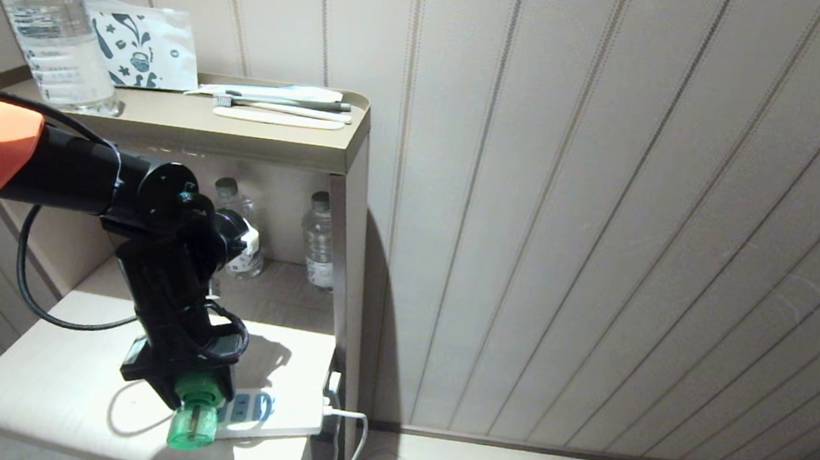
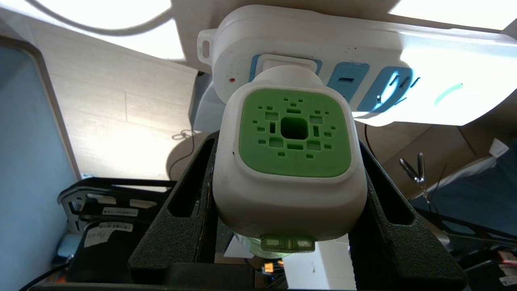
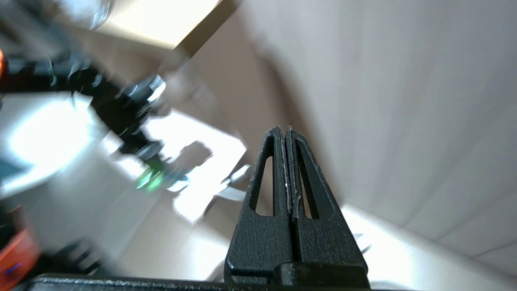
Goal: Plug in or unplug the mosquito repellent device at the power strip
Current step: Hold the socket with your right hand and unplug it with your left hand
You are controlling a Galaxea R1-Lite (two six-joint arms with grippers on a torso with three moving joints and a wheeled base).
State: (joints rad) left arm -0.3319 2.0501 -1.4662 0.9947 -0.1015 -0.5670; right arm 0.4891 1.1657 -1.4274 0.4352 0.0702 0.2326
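In L wrist view: repellent device point(image 2: 288, 161) seated in power strip point(image 2: 363, 52).

A hotel guest room, by the look of it — a paneled wall point(image 1: 607, 243) is running behind a narrow bedside shelf unit point(image 1: 346, 151) that is holding sealed water bottles point(image 1: 320, 239), a wrapped toothbrush and comb kit point(image 1: 282, 104) and a printed amenity packet point(image 1: 143, 46) — typical guest supplies.

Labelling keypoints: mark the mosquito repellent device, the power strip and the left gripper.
mosquito repellent device point(image 2: 294, 133): left wrist view, on its green vented face.
power strip point(image 2: 291, 36): left wrist view, on its bare white casing.
left gripper point(image 2: 282, 169): left wrist view, midway between the fingertips, which clamp the device's sides.
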